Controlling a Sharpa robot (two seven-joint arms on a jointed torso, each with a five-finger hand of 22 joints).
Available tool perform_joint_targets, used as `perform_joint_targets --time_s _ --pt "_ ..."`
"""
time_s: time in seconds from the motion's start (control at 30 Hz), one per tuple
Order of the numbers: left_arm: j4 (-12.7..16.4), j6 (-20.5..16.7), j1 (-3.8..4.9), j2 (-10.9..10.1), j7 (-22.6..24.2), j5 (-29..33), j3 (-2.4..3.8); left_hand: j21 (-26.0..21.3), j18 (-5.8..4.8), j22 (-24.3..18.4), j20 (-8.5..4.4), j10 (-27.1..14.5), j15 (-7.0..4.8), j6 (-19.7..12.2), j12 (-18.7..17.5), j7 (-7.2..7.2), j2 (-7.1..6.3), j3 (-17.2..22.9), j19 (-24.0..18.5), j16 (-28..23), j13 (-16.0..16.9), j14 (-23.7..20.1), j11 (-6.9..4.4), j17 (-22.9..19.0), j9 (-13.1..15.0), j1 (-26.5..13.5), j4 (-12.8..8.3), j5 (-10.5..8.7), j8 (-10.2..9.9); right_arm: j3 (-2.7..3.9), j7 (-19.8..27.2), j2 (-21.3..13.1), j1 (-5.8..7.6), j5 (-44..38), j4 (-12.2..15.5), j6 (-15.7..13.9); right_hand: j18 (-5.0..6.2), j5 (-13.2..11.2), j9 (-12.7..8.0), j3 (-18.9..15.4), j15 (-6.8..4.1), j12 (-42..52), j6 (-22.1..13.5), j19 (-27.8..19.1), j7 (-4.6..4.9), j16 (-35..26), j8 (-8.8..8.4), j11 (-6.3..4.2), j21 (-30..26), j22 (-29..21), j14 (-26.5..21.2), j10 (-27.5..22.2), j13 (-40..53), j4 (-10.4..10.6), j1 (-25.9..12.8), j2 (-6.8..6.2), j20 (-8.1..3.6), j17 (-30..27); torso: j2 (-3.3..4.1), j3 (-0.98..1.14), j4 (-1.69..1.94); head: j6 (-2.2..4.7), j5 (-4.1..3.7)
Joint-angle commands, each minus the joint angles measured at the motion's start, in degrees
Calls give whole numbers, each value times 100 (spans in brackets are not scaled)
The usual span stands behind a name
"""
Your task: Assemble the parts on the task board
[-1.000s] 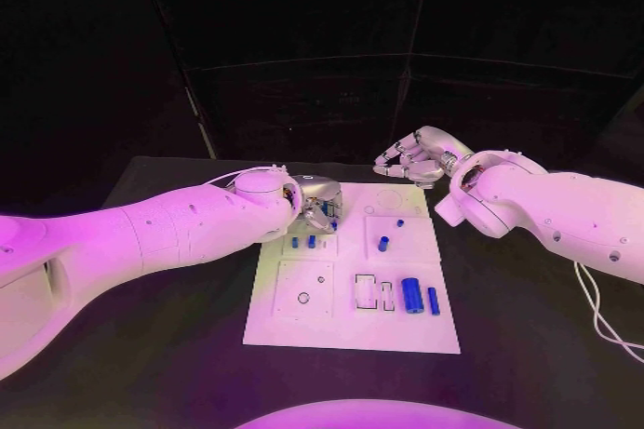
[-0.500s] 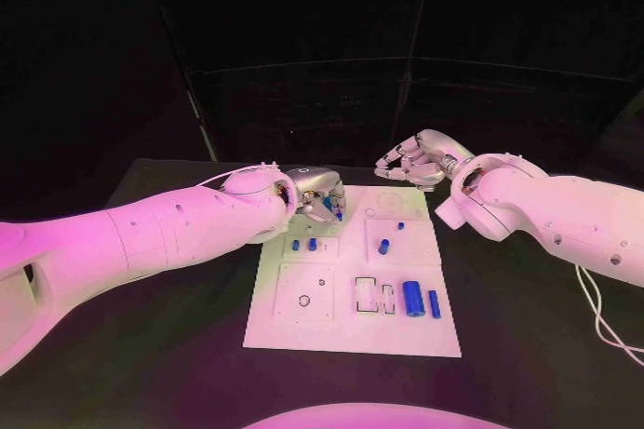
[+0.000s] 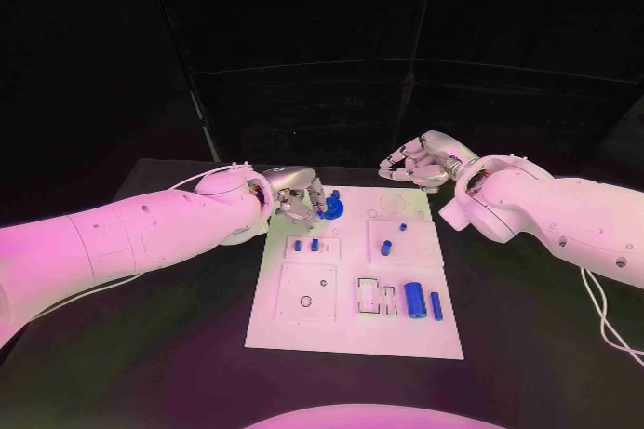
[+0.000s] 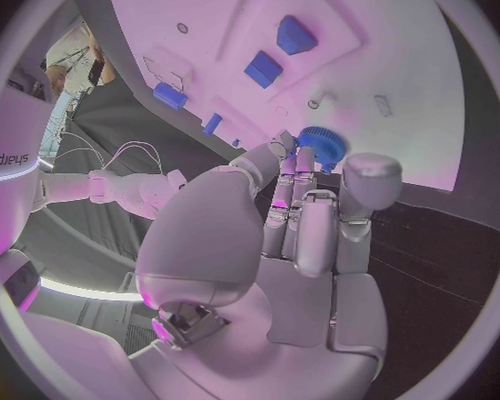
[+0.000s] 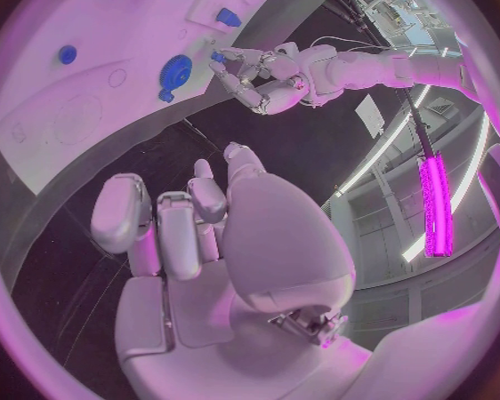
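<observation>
From my seat the task board (image 3: 353, 331) fills the middle of the head view, a white plate running from the lower centre up toward the two hands. My left arm comes in from the left edge, and its left hand (image 3: 298, 198) sits over the board's upper left corner, fingertips (image 4: 300, 162) closed on a small blue piece beside a round blue ribbed part (image 3: 330, 207), something like a small gear; the left wrist view shows that ribbed part lying on the white surface just beyond the fingertips. The right hand (image 3: 419, 165) hangs off the board's far right corner, above the black table (image 3: 161, 299), fingers curled in and holding nothing that I can see. I judge the step in hand to be placing this small piece near the gear on the upper left of the board; the next move calls for bringing it down square over its place and letting go without dragging it. I cannot make out the exact seat under the fingers. Lower in the frame lie the other parts: a blue cylinder (image 3: 415, 297) and a thin blue bar (image 3: 435, 304) at lower right, an upright blue piece (image 3: 384, 246) right of centre, and two small blue pegs (image 3: 306, 246) just below the left hand. The gear beside the fingertips is the nearest thing to catch a finger.
</observation>
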Motion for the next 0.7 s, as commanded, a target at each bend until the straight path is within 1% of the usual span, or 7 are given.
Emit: perform_joint_targets --time_s 0.03,0.17,0.4,0.43,0.6,0.7 --pt "21 154 4 -44 -59 128 5 24 -34 3 -5 42 -36 43 -20 10 -35 21 29 26 -2 188 -10 -11 7 -40 -1 -18 -22 3 44 -1 9 1 1 32 42 25 3 4 -34 39 -17 -22 -4 -18 18 -1 -17 4 313 -15 6 24 23 38 -7 176 -1 -1 -3 -7 21" --pt "8 232 -3 -86 -93 131 1 22 -34 2 -4 45 -35 46 -25 10 -39 23 28 22 -2 186 -9 -20 7 -47 1 -18 -24 3 45 -3 9 1 -2 33 42 25 3 4 -34 39 -17 -22 -4 -18 18 -1 -17 4 313 -15 6 24 23 38 -7 176 -1 -3 -8 -7 21" --pt "-41 368 -13 -91 -148 133 -4 19 -35 2 -3 57 -33 57 -40 10 -52 29 27 18 -1 184 -8 -28 5 -72 8 -20 -30 3 40 -16 9 1 2 32 42 25 3 4 -34 39 -17 -22 -4 -18 18 -1 -17 4 313 -15 6 24 23 38 -7 176 0 4 -19 -18 25" --pt "-51 379 -13 -87 -151 133 -5 18 -35 2 -3 61 -33 58 -46 9 -62 27 27 17 -1 184 -8 -30 3 -83 11 -23 -33 3 40 -17 9 1 3 32 42 25 3 4 -34 39 -17 -22 -4 -18 18 -1 -17 4 313 -15 6 24 23 38 -7 176 3 6 -20 -31 17" --pt "-104 454 -21 -68 -193 133 -8 6 -33 -8 -3 67 -33 60 -58 8 -81 25 23 11 -2 180 -8 -44 1 -100 13 -28 -40 3 36 -24 9 1 8 31 42 25 3 4 -34 39 -17 -22 -4 -18 18 -1 -17 4 313 -15 6 24 23 38 -7 176 3 2 -17 -40 7" --pt "-129 512 -25 -56 -221 133 -9 5 -33 -8 -3 68 -33 61 -61 6 -84 27 22 12 -2 180 -10 -41 0 -99 10 -28 -42 3 34 -29 9 1 13 30 42 25 3 4 -34 39 -17 -22 -4 -18 18 -1 -17 4 313 -15 6 24 23 38 -7 176 3 3 -15 -40 9"
